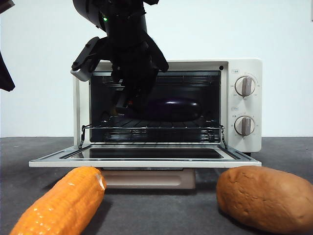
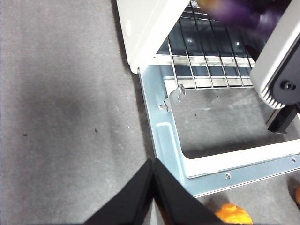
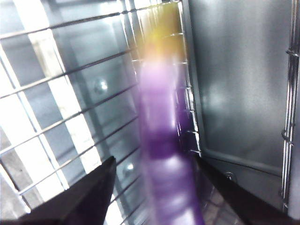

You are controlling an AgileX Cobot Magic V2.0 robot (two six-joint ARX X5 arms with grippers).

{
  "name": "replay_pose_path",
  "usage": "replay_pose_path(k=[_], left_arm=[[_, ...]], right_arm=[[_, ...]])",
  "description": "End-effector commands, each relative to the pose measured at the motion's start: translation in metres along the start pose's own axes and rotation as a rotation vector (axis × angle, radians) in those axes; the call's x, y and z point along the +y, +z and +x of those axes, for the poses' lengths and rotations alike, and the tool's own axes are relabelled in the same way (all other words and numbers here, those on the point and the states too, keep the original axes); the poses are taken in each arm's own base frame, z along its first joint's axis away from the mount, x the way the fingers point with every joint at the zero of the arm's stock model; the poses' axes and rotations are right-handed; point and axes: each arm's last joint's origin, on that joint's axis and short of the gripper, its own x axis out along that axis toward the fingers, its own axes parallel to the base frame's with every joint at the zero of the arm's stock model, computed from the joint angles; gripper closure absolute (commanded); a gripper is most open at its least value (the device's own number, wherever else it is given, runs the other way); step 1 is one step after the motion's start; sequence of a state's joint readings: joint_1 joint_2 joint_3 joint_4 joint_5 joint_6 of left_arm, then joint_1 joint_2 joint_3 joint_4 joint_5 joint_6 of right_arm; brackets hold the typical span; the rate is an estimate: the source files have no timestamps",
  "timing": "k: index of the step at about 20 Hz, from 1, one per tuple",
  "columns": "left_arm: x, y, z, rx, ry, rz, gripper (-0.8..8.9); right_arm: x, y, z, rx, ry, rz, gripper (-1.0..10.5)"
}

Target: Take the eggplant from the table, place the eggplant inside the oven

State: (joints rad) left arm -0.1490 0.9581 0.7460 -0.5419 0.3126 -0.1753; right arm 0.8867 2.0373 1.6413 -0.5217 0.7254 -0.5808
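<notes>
The glossy purple eggplant point(image 1: 173, 108) lies along the wire rack point(image 1: 151, 128) inside the cream-white oven point(image 1: 244, 68), whose door point(image 1: 146, 161) hangs open and flat. My right gripper point(image 1: 128, 100) reaches into the oven's left half from above. In the right wrist view the blurred eggplant point(image 3: 164, 140) runs between my right gripper's point(image 3: 154, 159) jaws, which stand open with a gap on one side. My left gripper point(image 2: 152, 168) is shut and empty, hovering over the table point(image 2: 61, 117) beside the door's left corner point(image 2: 161, 136). The left wrist view catches a purple blur of eggplant point(image 2: 234, 11) on the rack.
An orange corn cob point(image 1: 63, 200) lies on the table in front of the door at the left, and a brown bread-like lump point(image 1: 266, 196) at the right. The right arm's grey housing point(image 2: 281, 70) hangs over the open door. Two knobs point(image 1: 244, 85) sit on the oven's right panel.
</notes>
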Motion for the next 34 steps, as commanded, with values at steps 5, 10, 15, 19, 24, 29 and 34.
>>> replay_pose_path(k=[5, 10, 15, 19, 24, 29, 34], left_arm=[[0.000, 0.002, 0.001, -0.013, -0.005, 0.007, 8.08], [0.000, 0.002, 0.001, -0.013, -0.005, 0.007, 8.08], [0.000, 0.002, 0.002, -0.007, -0.004, 0.005, 8.08], [0.000, 0.002, 0.002, -0.009, -0.004, 0.005, 8.08], [0.004, 0.005, 0.016, 0.016, 0.001, -0.003, 8.08], [0.016, 0.003, 0.052, 0.123, 0.019, -0.038, 8.08], [0.026, -0.005, 0.083, 0.237, -0.010, -0.055, 8.08]], right_arm=[[0.005, 0.005, 0.004, 0.010, 0.000, 0.069, 6.8], [0.007, 0.003, 0.003, 0.028, 0.012, 0.065, 6.8], [0.008, 0.002, 0.002, 0.036, 0.018, 0.057, 6.8], [0.006, 0.006, -0.014, -0.001, 0.015, 0.065, 6.8], [-0.002, 0.005, -0.055, -0.062, 0.080, 0.113, 6.8], [-0.031, -0.023, -0.124, -0.141, 0.335, 0.234, 7.3], [-0.064, -0.059, -0.185, -0.255, 0.498, 0.302, 8.8]])
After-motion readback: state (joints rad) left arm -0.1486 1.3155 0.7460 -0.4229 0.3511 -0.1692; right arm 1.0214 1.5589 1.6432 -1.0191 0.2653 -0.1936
